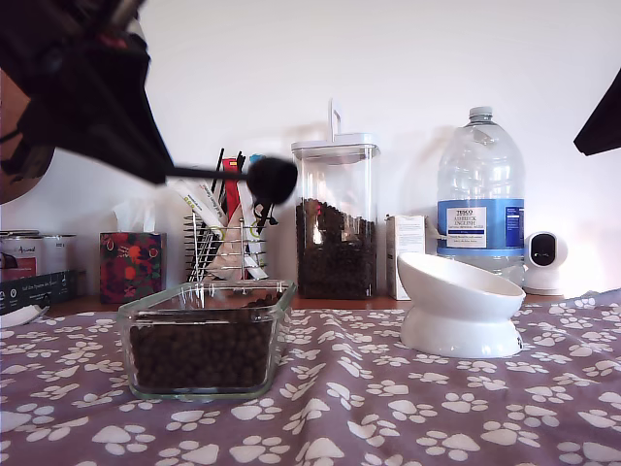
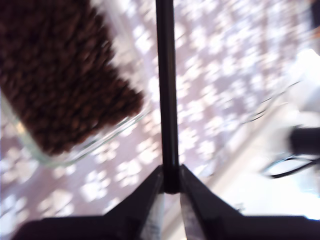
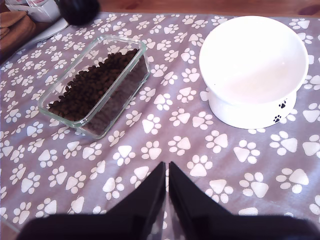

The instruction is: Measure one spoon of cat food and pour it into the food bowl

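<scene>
My first gripper [image 2: 170, 192] is shut on the thin handle of the black spoon [image 2: 166, 100]. In the exterior view the spoon's round cup [image 1: 272, 180] hangs in the air above the clear glass dish [image 1: 131, 320], held out from the arm at that view's upper left. I cannot tell what the cup holds. Brown cat food [image 1: 204, 354] [image 3: 92, 85] fills the dish. The white food bowl [image 1: 456, 291] [image 3: 255, 65] stands at the exterior view's right and looks empty. My second gripper [image 3: 167, 172] is shut on nothing, high over the paw-print cloth.
At the back stand a tall clear canister of kibble [image 1: 335, 223], a big water bottle [image 1: 480, 194], a wire rack of sticks and sachets [image 1: 223, 233], a tissue box [image 1: 131, 264] and a small white camera [image 1: 543, 260]. A dark arm part [image 1: 602, 121] shows at the exterior view's right edge.
</scene>
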Available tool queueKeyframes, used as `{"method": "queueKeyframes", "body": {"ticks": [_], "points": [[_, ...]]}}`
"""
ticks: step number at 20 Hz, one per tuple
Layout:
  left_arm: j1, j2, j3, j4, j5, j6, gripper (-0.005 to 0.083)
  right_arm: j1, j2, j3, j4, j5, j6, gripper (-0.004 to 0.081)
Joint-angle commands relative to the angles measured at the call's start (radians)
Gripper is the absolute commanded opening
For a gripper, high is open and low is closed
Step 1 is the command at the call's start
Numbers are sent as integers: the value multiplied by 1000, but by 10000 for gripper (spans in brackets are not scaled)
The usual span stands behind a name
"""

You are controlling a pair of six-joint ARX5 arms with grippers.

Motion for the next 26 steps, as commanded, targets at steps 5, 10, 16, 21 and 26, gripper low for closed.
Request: {"method": "queueKeyframes", "body": {"ticks": [5,10,16,21,26], "points": [[129,-98,-208,89,371,60,-22,5,3,-14,4,-7,-6,-13],[230,-96,-408,199,658,110,-22,5,3,-14,-5,-7,-6,-13],[323,-92,-504,285,663,98,-22,5,3,-14,-4,-7,-6,-13],[322,-74,-504,311,481,44,-22,5,3,-14,-3,-7,-6,-13],[315,13,-504,397,468,-36,-22,5,3,-14,3,-7,-6,-13]]}}
